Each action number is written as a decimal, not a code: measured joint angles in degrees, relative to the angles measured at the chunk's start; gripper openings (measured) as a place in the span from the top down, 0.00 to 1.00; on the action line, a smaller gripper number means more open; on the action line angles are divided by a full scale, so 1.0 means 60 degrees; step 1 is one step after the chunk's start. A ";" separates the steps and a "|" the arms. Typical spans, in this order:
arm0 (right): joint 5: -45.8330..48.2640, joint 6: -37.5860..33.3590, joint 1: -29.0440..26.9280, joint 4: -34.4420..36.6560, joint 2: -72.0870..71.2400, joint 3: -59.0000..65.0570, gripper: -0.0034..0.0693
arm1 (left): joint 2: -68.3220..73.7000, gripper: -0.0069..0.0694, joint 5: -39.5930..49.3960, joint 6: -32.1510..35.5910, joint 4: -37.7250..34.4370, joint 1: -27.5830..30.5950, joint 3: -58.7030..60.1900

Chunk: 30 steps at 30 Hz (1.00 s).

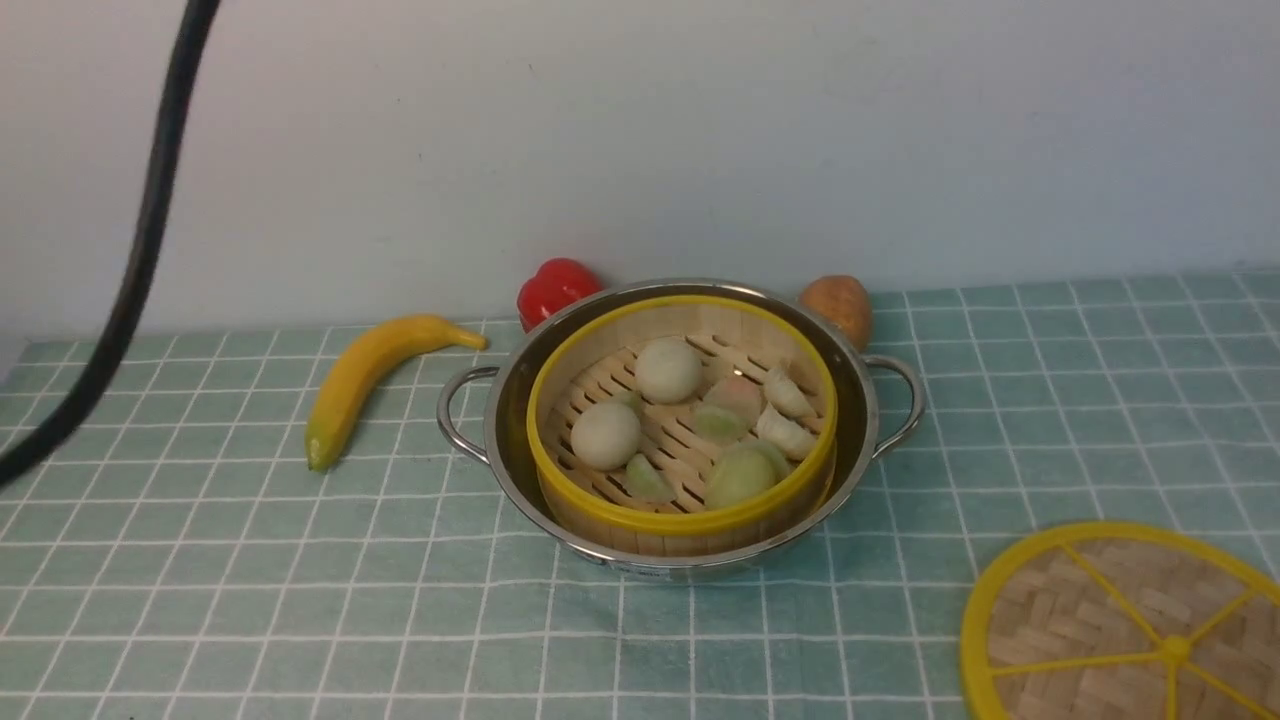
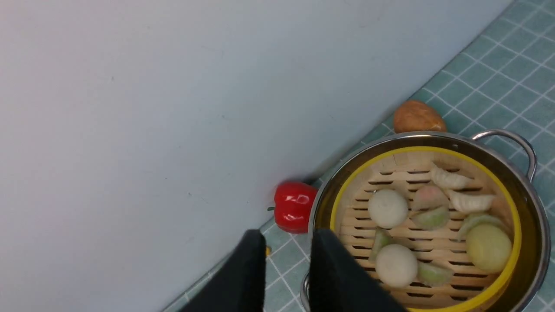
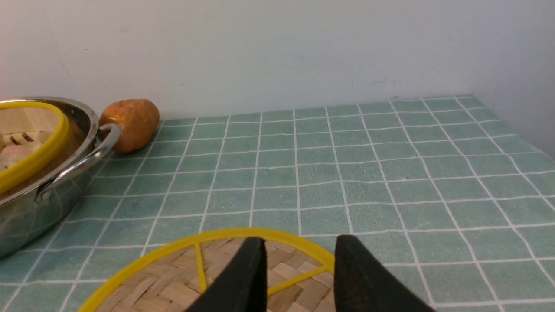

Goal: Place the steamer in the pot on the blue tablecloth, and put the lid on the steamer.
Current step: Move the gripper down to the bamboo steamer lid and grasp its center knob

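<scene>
The right tool [image 3: 302, 239] stood open and held nothing, its fingers apart, with the lid [image 1: 1100, 620] flat on the blue tablecloth [image 1: 300, 600] just ahead of their tips; contact could not be told. The left tool [image 2: 288, 234] was also parted and unloaded, the steamer [image 2: 490, 299] lying well below its fingertips. The steamer sat inside the pot [image 1: 511, 400], to the left of the right tool and farther forward; its buns [image 1: 668, 371] were uncovered. The step in hand was judged to be the taking of the lid by the right tool. Good practice called for one finger above and one below the yellow rim, or a square pinch on the centre knob [image 1: 1176, 649], then a level lift clear of the pot's handle [image 1: 905, 405], centring over the steamer, and a gentle release once the rims matched.
</scene>
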 joint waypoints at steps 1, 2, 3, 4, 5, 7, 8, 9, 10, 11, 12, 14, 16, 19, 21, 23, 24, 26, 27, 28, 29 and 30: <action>0.0000 0.0000 0.0000 0.0000 0.0000 0.0000 0.62 | -0.0888 0.72 -0.0884 -0.0053 -0.0278 0.0440 0.1393; 0.0000 0.0000 0.0000 0.0000 0.0000 0.0000 0.62 | -0.1698 0.72 -0.1699 -0.0073 -0.0561 0.0864 0.2662; 0.0000 0.0000 0.0000 0.0000 0.0000 0.0000 0.62 | -0.2380 0.72 -0.2389 -0.0083 -0.0842 0.1227 0.3748; 0.0000 0.0000 0.0000 0.0000 0.0000 0.0000 0.62 | -0.2913 0.72 -0.2931 -0.0094 -0.1075 0.1516 0.4618; 0.0000 0.0000 0.0000 0.0000 0.0000 0.0000 0.62 | -0.3046 0.72 -0.3054 -0.0094 -0.1180 0.1586 0.5046; 0.0000 0.0000 0.0000 0.0000 0.0000 0.0000 0.62 | -0.4561 0.72 -0.4354 -0.0094 -0.1691 0.2356 0.7502; 0.0000 0.0000 0.0000 0.0000 0.0000 0.0000 0.62 | -0.5156 0.72 -0.4690 -0.0094 -0.1791 0.2625 0.8431; 0.0000 0.0000 0.0000 0.0000 0.0000 0.0000 0.62 | -0.5832 0.72 -0.4959 -0.0094 -0.1822 0.2886 0.9455; 0.0000 0.0000 0.0000 0.0000 0.0000 0.0000 0.62 | -0.6263 0.71 -0.5171 -0.0094 -0.1835 0.3016 1.0075; 0.0000 0.0000 0.0000 0.0000 0.0000 0.0000 0.62 | -0.6677 0.71 -0.5288 -0.0094 -0.1837 0.3112 1.0642; 0.0000 0.0000 0.0000 0.0000 0.0000 0.0000 0.62 | -0.7264 0.71 -0.5542 -0.0094 -0.1845 0.3201 1.1382; 0.0000 0.0000 0.0000 0.0000 0.0000 0.0000 0.62 | -0.8177 0.71 -0.5779 -0.0094 -0.1848 0.3265 1.2286; 0.0000 0.0000 0.0000 0.0000 0.0000 0.0000 0.62 | -0.8942 0.70 -0.5896 -0.0068 -0.1797 0.3286 1.2936; 0.0000 0.0000 0.0000 0.0000 0.0000 0.0000 0.62 | -1.0471 0.70 -0.5956 -0.0036 -0.1671 0.3286 1.3998; 0.0000 0.0000 0.0000 0.0000 0.0000 0.0000 0.62 | -1.0844 0.69 -0.5965 -0.0028 -0.1671 0.3286 1.4248; 0.0000 0.0000 0.0000 0.0000 0.0000 0.0000 0.62 | -1.1484 0.69 -0.5956 -0.0076 -0.1671 0.3286 1.4825; 0.0000 0.0000 0.0000 0.0000 0.0000 0.0000 0.62 | -1.1507 0.69 -0.5956 -0.0076 -0.1671 0.3286 1.4856; 0.0000 0.0000 0.0000 0.0000 0.0000 0.0000 0.62 | -1.1629 0.68 -0.5935 -0.0263 -0.1653 0.3286 1.5239; 0.0000 0.0000 0.0000 0.0000 0.0000 0.0000 0.62 | -1.1650 0.67 -0.5911 -0.0364 -0.1633 0.3286 1.5434; 0.0000 0.0000 0.0000 0.0000 0.0000 0.0000 0.62 | -1.1651 0.67 -0.5911 -0.0383 -0.1622 0.3286 1.5462; 0.0000 0.0000 0.0000 0.0000 0.0000 0.0000 0.62 | -1.1660 0.67 -0.5922 -0.0503 -0.1624 0.3286 1.5625; 0.0000 0.0000 0.0000 0.0000 0.0000 0.0000 0.62 | -1.1658 0.67 -0.5922 -0.0636 -0.1577 0.3286 1.5714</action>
